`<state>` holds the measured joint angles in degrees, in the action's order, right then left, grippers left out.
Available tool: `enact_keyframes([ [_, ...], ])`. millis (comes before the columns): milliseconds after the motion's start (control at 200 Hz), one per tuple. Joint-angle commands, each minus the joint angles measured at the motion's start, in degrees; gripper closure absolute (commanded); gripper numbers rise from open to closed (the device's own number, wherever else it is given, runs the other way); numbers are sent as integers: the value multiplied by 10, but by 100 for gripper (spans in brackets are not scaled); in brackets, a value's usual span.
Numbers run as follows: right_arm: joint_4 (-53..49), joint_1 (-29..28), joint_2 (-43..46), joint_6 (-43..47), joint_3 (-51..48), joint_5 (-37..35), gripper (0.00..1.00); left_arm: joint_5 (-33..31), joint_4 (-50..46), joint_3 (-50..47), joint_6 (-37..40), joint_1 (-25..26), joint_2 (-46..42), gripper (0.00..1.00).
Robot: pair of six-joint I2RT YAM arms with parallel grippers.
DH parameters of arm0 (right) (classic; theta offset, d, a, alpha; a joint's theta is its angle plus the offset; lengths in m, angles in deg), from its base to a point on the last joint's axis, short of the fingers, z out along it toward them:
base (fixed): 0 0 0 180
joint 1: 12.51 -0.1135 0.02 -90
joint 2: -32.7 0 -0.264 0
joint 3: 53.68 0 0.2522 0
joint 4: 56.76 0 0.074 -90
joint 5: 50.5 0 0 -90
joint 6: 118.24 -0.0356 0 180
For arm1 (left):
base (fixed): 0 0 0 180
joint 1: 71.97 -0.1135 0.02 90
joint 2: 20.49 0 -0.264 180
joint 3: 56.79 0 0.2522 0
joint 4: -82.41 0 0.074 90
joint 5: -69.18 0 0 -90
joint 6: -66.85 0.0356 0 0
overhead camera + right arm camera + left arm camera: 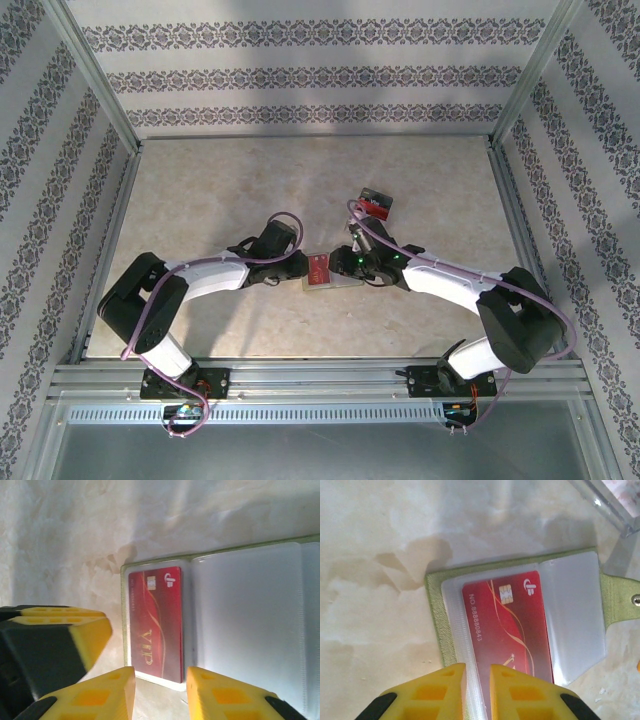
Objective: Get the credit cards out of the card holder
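Two white robot arms reach in from the near side and meet at an open olive-green bifold card holder lying flat on a pale marbled table. At the holder's left, the left gripper has its yellow fingers nearly together over a clear pocket edge; whether they pinch it cannot be told. At the holder's right, the right gripper is released, jaws apart above the end of a red plastic credit card tucked in a pocket. Beyond the holder, loose red and dark cards lie apart from it.
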<state>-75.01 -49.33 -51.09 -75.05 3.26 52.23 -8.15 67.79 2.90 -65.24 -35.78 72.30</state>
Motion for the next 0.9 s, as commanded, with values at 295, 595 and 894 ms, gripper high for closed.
enact_keyframes([
  [295, 40, 8, -40, -10, -3, 48, 67, -30, -48, 35, 30, 23, 37, 95],
  [595, 65, 6, -91, -15, 9, 67, 69, -19, -31, 41, 26, 28, 56, 99],
  [894, 76, 6, -107, -12, 14, 74, 70, -10, -24, 47, 28, 28, 59, 100],
])
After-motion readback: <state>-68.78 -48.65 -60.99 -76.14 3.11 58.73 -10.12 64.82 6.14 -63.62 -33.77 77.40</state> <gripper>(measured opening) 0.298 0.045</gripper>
